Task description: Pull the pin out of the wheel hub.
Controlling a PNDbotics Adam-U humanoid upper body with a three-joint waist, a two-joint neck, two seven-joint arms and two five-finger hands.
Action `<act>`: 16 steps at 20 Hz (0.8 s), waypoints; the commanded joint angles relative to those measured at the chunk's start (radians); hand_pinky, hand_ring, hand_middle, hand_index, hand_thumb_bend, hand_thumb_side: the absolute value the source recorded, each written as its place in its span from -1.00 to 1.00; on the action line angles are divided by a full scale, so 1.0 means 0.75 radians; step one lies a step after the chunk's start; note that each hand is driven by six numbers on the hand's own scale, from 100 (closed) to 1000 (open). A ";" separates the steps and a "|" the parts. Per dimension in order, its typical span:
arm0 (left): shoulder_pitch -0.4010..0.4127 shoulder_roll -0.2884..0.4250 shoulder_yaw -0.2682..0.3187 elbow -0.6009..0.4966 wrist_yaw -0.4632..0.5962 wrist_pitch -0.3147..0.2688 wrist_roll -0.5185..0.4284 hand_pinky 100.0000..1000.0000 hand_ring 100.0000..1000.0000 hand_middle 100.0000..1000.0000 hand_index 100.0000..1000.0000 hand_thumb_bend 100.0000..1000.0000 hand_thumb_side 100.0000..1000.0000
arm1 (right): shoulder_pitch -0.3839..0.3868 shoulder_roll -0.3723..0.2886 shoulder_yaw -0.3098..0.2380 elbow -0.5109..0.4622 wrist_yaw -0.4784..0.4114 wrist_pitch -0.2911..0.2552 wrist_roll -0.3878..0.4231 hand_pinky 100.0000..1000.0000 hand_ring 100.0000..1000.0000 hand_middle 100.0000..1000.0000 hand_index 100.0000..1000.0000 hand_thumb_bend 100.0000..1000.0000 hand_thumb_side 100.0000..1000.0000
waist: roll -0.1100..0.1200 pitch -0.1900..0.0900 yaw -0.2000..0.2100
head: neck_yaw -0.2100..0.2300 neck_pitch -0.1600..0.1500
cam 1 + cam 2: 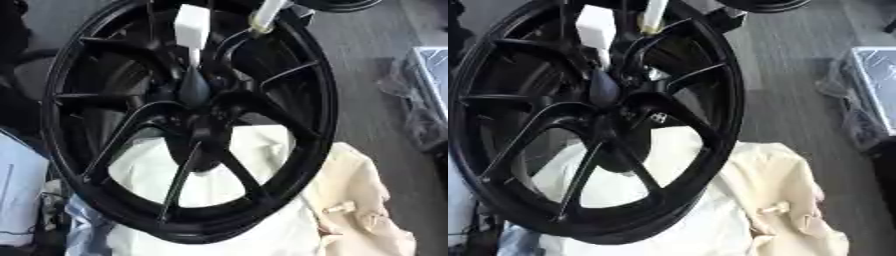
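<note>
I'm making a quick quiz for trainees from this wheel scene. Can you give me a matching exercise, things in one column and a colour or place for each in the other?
Things:
1. wheel
2. white block on a stem
3. cream cloth
4. wrapped box

Descriptions:
A. lies under and to the right of the rim's lower part
B. black, with thin spokes, filling most of the view
C. stands above the hub, near the top of the picture
D. at the right edge, on the grey floor

Pairs: 1-B, 2-C, 3-A, 4-D

Part of a robot hand shows at the top of both views.
</note>
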 commanded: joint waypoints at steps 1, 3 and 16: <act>-0.004 0.022 0.021 -0.026 -0.012 -0.004 0.013 0.48 0.45 0.36 0.37 -0.79 0.75 | 0.147 -0.190 -0.160 -0.046 -0.092 -0.054 -0.146 0.60 -0.06 -0.48 -0.05 -0.89 -1.00 | 0.008 -0.027 -0.010 | 0.016 -0.022; -0.005 0.020 0.026 -0.028 -0.013 -0.005 0.018 0.48 0.45 0.36 0.37 -0.79 0.76 | 0.313 -0.256 -0.258 -0.050 -0.123 -0.107 -0.253 0.60 -0.06 -0.48 -0.04 -0.91 -1.00 | 0.016 -0.021 -0.019 | 0.027 -0.034; -0.012 0.003 0.043 -0.039 -0.025 -0.006 0.039 0.49 0.44 0.36 0.37 -0.80 0.75 | 1.023 -0.046 -0.663 -0.015 0.275 -0.240 -0.646 0.78 0.53 0.28 0.63 -0.57 -0.95 | 0.053 -0.005 -0.045 | 0.073 -0.109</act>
